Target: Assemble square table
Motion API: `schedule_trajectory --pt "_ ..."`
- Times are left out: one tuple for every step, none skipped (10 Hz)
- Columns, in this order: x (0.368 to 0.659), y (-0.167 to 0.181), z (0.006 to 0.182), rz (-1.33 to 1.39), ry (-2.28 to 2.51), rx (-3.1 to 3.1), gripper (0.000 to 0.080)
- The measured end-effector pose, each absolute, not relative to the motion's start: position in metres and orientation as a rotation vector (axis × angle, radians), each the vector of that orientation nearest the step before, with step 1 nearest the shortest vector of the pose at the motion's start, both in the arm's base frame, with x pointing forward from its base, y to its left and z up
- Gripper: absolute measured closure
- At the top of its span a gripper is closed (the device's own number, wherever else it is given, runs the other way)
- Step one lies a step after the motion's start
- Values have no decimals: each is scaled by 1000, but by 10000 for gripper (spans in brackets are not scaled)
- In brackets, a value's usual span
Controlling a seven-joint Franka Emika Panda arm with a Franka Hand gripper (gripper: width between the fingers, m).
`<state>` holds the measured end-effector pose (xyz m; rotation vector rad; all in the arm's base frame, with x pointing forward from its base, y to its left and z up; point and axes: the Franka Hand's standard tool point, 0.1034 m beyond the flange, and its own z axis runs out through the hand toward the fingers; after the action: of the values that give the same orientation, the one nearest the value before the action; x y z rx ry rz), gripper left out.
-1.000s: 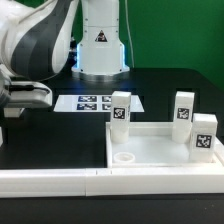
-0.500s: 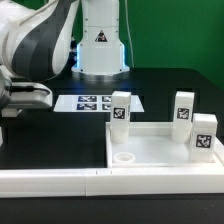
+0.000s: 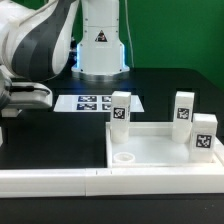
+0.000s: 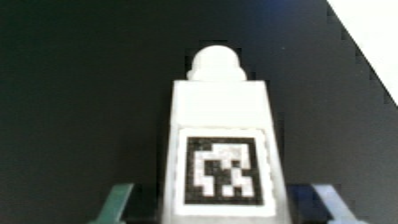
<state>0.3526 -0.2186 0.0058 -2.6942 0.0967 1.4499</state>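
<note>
At exterior view's left, gripper clamping leg block, arm bent low.

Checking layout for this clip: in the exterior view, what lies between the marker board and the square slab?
In the exterior view, a strip of black table lies between the marker board and the square slab, just behind the slab's rear rim.

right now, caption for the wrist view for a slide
Small white tagged leg block with a rounded peg end, flanked by the claw fingers above the black table.

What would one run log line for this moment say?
claw: shut on leg block | tabletop slab: three leg blocks standing | marker board: behind slab
</note>
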Motion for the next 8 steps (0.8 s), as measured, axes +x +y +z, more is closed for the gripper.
schedule_trajectory --pt "355 -216 10 1461 97 -2685 511" --pt "370 -208 28 1459 83 -2675 511" --pt "386 -201 46 1434 66 -2683 509" --pt "396 -195 63 1412 65 -2691 509" --pt "403 -189 80 1375 71 -2710 509" --pt "402 -186 84 1368 76 -2713 509" --pt "405 -189 80 1337 78 -2734 509" --pt "411 -192 79 1258 67 -2786 509"
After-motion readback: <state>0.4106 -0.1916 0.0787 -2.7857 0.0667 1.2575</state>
